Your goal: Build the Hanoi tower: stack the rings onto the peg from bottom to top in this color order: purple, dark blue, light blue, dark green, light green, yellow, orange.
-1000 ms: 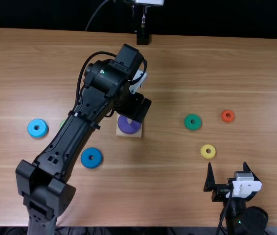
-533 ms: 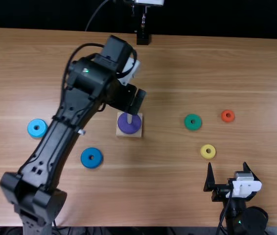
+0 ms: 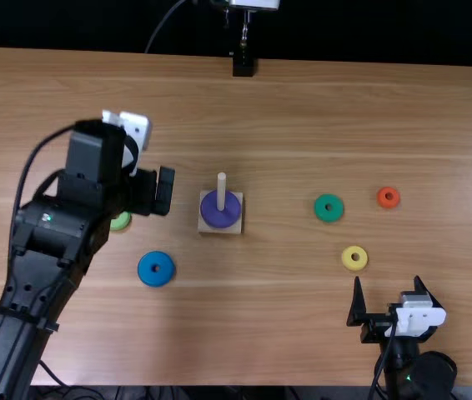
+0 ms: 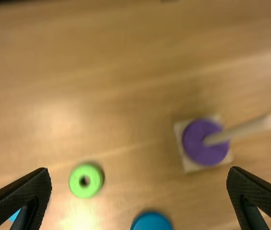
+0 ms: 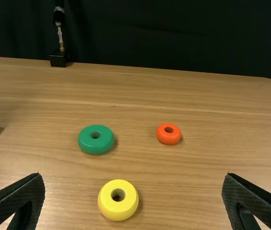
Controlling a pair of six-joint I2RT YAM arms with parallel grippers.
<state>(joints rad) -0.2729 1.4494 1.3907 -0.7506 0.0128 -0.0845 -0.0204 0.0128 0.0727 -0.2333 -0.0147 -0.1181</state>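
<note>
Step in hand, as judged: fetching the second ring. Purple ring [image 3: 216,218] sits flat on the square base [image 3: 236,229], around the upright peg [image 3: 221,190]. Dark blue ring [image 3: 145,268] lies flat on the bench [image 3: 286,333], left of the base and nearer the robot; it should be next.

Left end effector [image 4: 139,173]: fingers well apart, nothing between them. Right end effector [image 5: 133,176]: likewise apart and empty, near the yellow ring [image 3: 347,257].

Handling, estimated: dark blue ring looks light, rigid and smooth, unlikely to break but apt to slip or skid if pinched off-centre. Grip across the full diameter at the outer rim, low on the side wall, fingers level. Leave the hole uncovered for threading. A tilted hold could catch on the peg tip.

Others loose: light blue ring [image 4: 15,215], partly hidden by a finger; light green ring [image 4: 86,191]; dark green ring [image 3: 320,207]; orange ring [image 3: 381,197].
</note>
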